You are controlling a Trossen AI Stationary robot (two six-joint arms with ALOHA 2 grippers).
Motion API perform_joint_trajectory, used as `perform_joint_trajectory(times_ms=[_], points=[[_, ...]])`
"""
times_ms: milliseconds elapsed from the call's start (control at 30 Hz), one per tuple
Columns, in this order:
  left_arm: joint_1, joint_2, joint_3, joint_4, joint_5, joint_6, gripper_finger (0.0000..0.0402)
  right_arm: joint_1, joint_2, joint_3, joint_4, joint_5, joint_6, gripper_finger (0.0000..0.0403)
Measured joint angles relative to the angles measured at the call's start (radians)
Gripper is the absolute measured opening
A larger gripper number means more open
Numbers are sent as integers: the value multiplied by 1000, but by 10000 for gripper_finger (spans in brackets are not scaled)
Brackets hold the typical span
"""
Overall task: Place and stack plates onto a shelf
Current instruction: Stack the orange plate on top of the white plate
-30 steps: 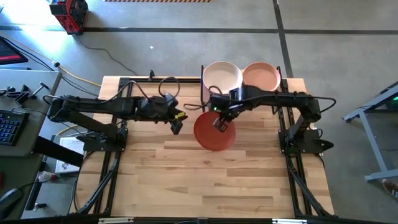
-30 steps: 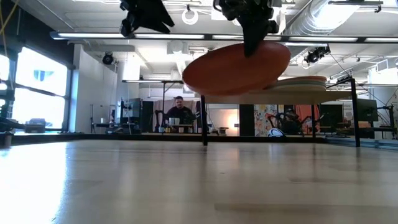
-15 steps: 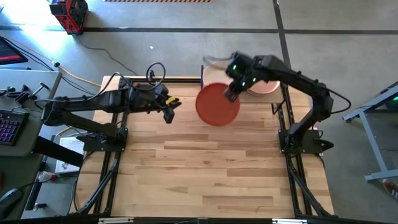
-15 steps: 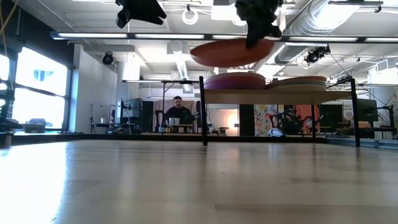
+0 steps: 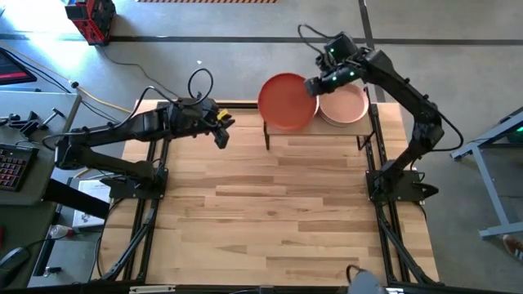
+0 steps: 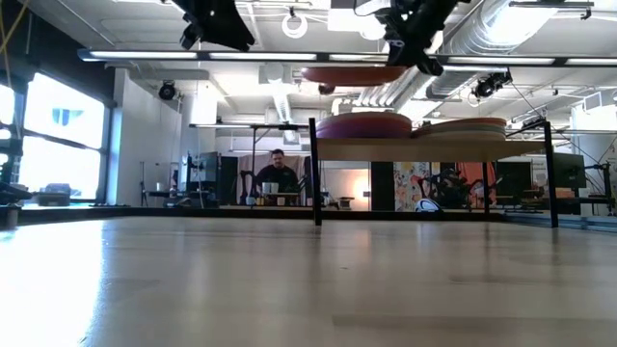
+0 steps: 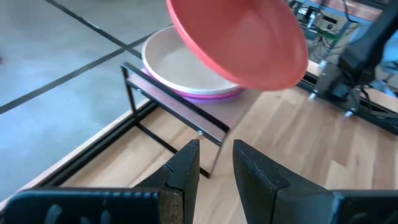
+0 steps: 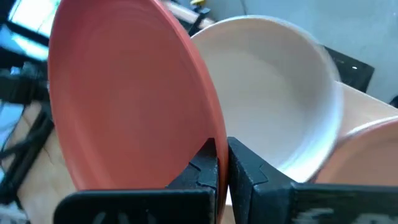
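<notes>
Pinching orange-red plate: right claw.

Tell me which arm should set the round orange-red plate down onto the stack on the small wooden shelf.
The right arm. Its right gripper is shut on the rim of the orange-red plate, held above the cream-topped stack on the wooden shelf. The left gripper is empty, off to the shelf's side.

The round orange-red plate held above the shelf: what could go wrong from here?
1. The right gripper pinches only the rim of the round orange-red plate, so it might slip or tilt when lowered.
2. The plate hangs apart above the left stack, topped by the cream plate; if released off-centre, it could slide off the small light-wood shelf.
3. The left gripper waits nearby beside the shelf; a swing might clip it.
</notes>
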Motion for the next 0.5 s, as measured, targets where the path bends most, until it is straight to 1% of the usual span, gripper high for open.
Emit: perform_joint_trajectory(times_ms=[133,267,500], points=[[34,0,0,0,0,0,86,-64,1,0,1,-8,42,0],[63,0,0,0,1,42,86,-122,25,1,1,-58,85,0],[93,0,0,-1,5,107,86,-143,83,1,-7,-68,120,0]])
